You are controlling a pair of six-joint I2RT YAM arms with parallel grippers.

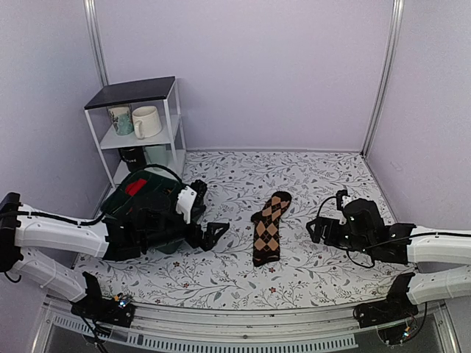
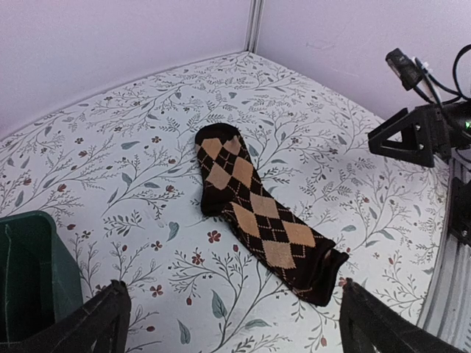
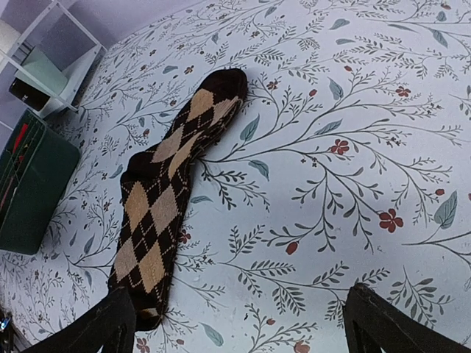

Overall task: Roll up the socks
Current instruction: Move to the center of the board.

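Note:
The socks (image 1: 268,226) lie flat and long in the middle of the flowered table, dark brown with tan diamonds, one on top of the other. My left gripper (image 1: 210,211) hovers just left of them, open and empty. In the left wrist view the socks (image 2: 250,213) stretch away ahead of the wide-apart fingers (image 2: 96,323). My right gripper (image 1: 324,214) is to the right of the socks, also open and empty. From the right wrist the socks (image 3: 165,191) run up the left side, their near end beside the left finger (image 3: 110,323).
A dark green bin (image 1: 140,200) with something red inside sits under my left arm. A white shelf (image 1: 140,121) holding mugs stands in the back left corner. Lilac walls close in the table on three sides.

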